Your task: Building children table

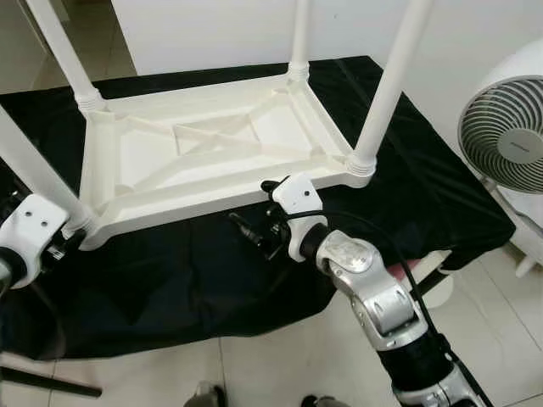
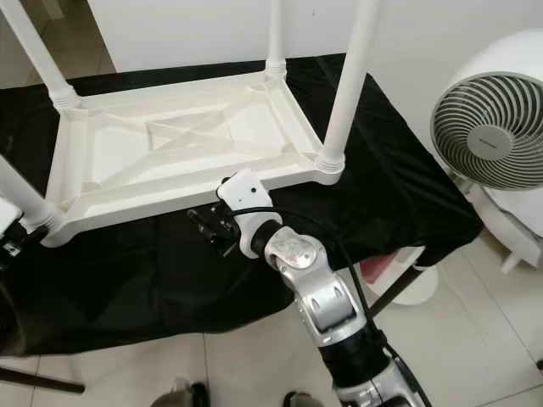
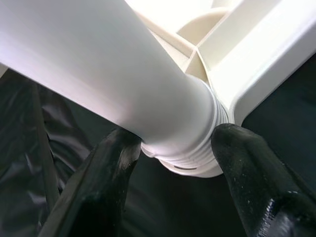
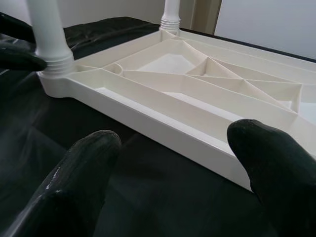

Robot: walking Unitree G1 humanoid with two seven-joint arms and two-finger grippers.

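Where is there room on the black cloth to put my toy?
Bare cloth lies along the near edge, between the table and the floor. Another free strip is right of the table, toward the fan. The near left corner is crowded: left gripper around a leg.

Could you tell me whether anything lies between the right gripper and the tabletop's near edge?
Nothing visible does. The right gripper hovers open just short of the tabletop, with only bare black cloth between its fingers and the near edge. The left gripper already straddles the near-left leg at its base.
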